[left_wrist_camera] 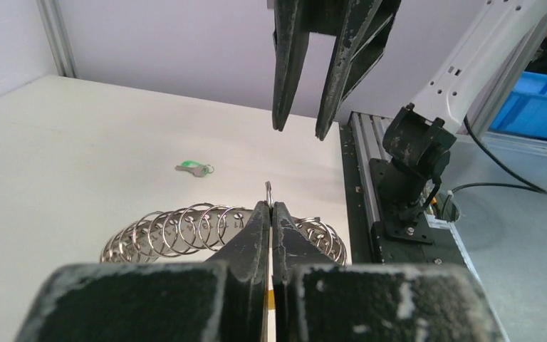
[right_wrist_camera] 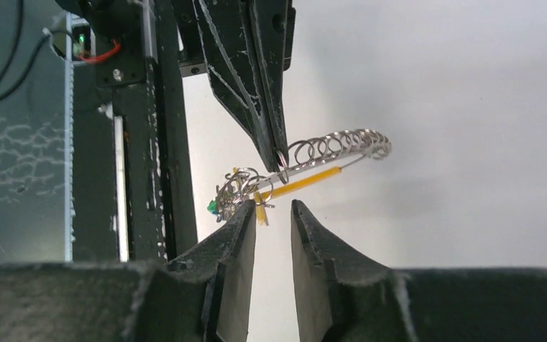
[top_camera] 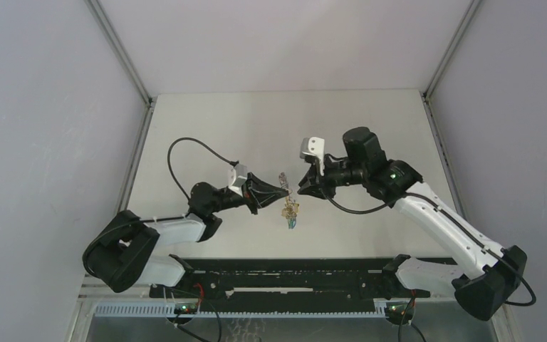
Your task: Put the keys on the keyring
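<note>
Jaws of the left tool (left_wrist_camera: 271, 206) are pressed together on one loop of the keyring (left_wrist_camera: 185, 229), held above the desk (left_wrist_camera: 78, 135). Its coiled chain (yellow band (right_wrist_camera: 306, 182) alongside) runs crosswise to both tools. Facing it, the right tool (left_wrist_camera: 300, 132) stands slightly parted, holding nothing. Farther off, a green key (left_wrist_camera: 194, 169) lies flat.

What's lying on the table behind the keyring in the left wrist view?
A green-headed key lies on the table, apart from the keyring. The shut left gripper, pinching one ring, hides the keyring's middle rings.
</note>
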### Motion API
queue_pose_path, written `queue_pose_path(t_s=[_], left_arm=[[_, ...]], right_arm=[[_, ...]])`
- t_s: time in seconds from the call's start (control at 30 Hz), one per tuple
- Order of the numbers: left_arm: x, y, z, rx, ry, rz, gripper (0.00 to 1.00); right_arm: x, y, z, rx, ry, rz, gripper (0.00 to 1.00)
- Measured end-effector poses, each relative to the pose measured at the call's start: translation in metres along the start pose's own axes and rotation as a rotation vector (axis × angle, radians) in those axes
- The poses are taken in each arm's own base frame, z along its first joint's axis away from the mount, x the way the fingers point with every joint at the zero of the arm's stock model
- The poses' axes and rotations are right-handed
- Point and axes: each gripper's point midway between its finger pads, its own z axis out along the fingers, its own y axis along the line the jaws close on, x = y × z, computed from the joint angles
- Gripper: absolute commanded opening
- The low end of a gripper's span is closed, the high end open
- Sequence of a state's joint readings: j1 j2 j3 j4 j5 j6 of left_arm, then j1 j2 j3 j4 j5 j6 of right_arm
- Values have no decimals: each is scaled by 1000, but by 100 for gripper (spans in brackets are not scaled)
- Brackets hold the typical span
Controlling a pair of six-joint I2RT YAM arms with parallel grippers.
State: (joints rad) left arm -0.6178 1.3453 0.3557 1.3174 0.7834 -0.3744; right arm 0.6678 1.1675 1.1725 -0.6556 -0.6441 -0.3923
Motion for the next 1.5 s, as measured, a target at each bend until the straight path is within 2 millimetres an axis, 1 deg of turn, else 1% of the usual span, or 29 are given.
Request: queue_pose_path(t_s=[0.1,0.23,0.3,0.47,0.6,0.73,1.0,1.1,1.27,1.3,1.4,1.5], left_arm=[[-5,0,0,-4,-15,0,0],[-15,-3,0,-6,-43,5,0],[-20,-5,1,-3,-57,14,0],[-28,-9,1,4,-77,16,0],[-29,-11,2,9,-83,15,0],[-29,-12,2,13,-83,10,0],[-30,-13,3,13,-85,6,0],[-31,-14,3,14,-88,8,0],[-31,-15,3,16,-89,5,1],[-31,-15,3,16,-88,4,4],[-30,-15,3,16,-86,1,22],[-33,-15,4,14,-97,17,35]], right_arm=[[1,-1,-3,-9,-85,31,25],[12,-2,5,-37,-131,76,24],[14,0,10,-58,-143,86,24],[2,1,13,-92,-198,65,21],[-7,3,14,-112,-237,42,19],[-11,5,16,-128,-253,23,15],[-11,6,20,-153,-255,23,6],[-11,6,21,-156,-255,23,0],[-10,8,22,-169,-253,26,0],[-9,8,22,-172,-250,27,0],[-7,9,21,-176,-228,37,0],[-7,9,18,-164,-174,49,0]])
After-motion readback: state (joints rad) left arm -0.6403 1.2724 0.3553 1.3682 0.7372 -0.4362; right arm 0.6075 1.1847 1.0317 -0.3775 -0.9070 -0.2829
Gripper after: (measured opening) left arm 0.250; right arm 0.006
